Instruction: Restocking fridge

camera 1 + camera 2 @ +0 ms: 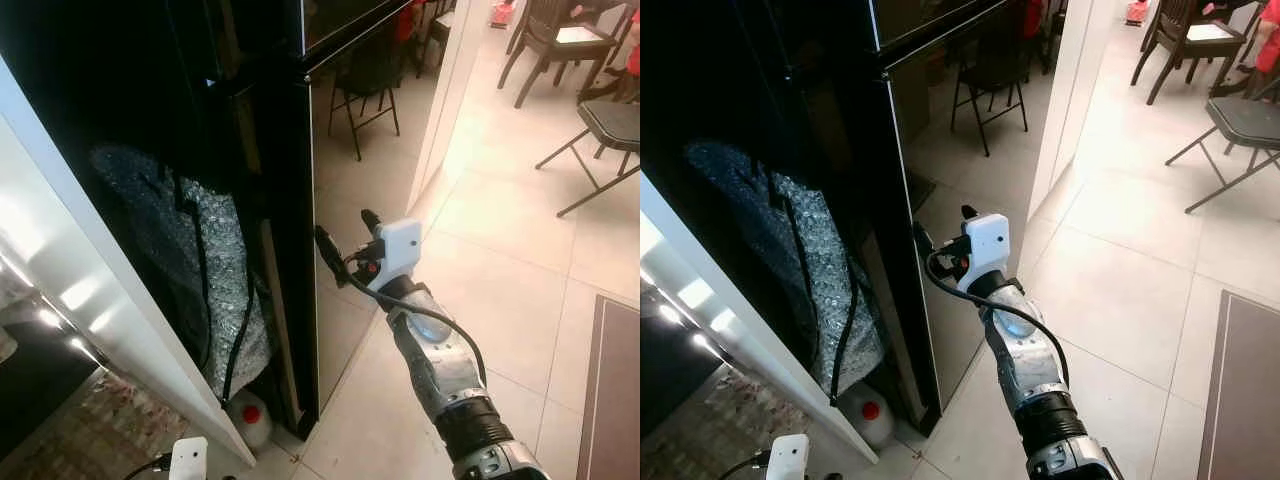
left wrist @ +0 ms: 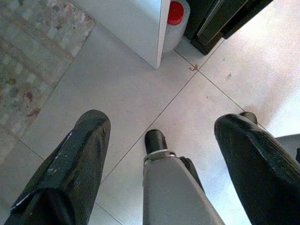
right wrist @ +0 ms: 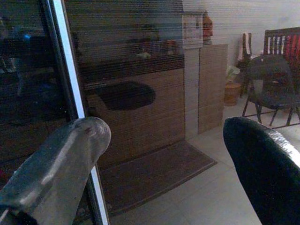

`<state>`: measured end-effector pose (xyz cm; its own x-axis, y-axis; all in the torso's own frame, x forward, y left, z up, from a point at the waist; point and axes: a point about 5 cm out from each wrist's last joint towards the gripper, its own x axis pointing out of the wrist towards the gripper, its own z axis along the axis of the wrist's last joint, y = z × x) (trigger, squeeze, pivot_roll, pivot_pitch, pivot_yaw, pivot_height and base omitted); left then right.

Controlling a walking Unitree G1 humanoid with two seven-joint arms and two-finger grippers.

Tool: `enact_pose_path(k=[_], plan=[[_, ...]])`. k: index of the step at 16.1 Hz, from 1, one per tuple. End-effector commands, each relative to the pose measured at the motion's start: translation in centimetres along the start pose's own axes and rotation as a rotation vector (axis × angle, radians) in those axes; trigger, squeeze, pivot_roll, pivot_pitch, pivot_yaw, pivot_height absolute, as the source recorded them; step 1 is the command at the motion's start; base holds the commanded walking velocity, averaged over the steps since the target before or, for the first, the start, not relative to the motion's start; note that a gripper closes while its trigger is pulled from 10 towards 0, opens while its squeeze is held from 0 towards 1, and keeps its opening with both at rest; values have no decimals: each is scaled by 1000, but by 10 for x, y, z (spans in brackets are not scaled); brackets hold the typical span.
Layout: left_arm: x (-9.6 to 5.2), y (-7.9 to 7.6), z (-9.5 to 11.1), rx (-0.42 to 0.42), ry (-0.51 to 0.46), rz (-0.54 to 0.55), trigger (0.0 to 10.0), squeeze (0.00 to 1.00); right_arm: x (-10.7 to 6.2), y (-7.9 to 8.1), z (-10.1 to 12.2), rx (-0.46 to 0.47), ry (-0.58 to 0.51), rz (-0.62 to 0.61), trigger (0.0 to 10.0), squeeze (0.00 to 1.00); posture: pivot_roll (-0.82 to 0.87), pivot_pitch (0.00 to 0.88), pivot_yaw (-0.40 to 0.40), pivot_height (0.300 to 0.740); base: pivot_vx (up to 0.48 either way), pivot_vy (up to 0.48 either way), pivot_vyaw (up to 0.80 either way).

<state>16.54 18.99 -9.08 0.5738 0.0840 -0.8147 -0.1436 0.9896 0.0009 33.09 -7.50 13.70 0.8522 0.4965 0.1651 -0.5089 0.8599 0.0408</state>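
**Right pincer at the fridge door edge, nothing gripped yet**

Silver forearm of my right arm fills the near foreground, reaching toward the fridge. Its right pincer [image 1: 343, 236] is spread, empty, fingertips just beside the door's vertical edge; I cannot tell whether one finger touches it.

Largest first:
- Fridge [image 1: 150, 120]: tall, black, glossy. It stands at my left, squeezed against a white panel [image 1: 120, 300], with a bubble-wrapped bundle [image 1: 175, 250] tucked against its side.
- Fridge door [image 1: 355, 150]: mirror-smooth glass-like face, reflecting chairs and floor. I judge it heavy, stiff and slippery; pads would slide on the flat front. No handle visible. Best hold, I reckon, is hooking a finger behind the long side edge, mid-height, then pulling steadily against the seal.
- Tiled floor [image 1: 500, 260]: pale, shiny.
- Folding chair [image 1: 600, 130]: well apart, to the right.
- White jug [image 1: 248, 420] with red cap: on the floor at the fridge's foot.
- Left pincer [image 2: 159, 164]: hanging low over the tiles, fingers spread, idle.
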Motion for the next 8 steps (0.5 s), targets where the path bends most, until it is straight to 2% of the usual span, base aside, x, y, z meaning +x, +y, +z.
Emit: enact_pose_path(k=[1,4,5,6,7,8], plan=[[-1,2,-3,-12,16,13,10000,0,8,7,8,-12,-32,42,10000,0,-158,0,32,740,0,0,0],[-1,2,-4,-10,17,10,10000,0,-13,-24,10,-61,-70,-191,10000,0,-152,0,34,740,0,0,0],[-1,2,-4,-9,17,11,10000,0,-26,-41,11,-66,-83,-323,10000,0,-153,0,33,740,0,0,0],[-1,3,-4,-8,17,14,10000,0,-53,-65,14,-111,-100,-514,10000,0,-156,0,31,740,0,0,0],[-1,3,-4,-6,18,15,10000,0,-75,-80,17,-157,-109,-635,10000,0,-160,0,32,740,0,0,0],[-1,3,-4,-4,19,15,10000,0,-87,-87,18,-184,-112,-695,10000,0,-165,0,34,740,0,0,0]])
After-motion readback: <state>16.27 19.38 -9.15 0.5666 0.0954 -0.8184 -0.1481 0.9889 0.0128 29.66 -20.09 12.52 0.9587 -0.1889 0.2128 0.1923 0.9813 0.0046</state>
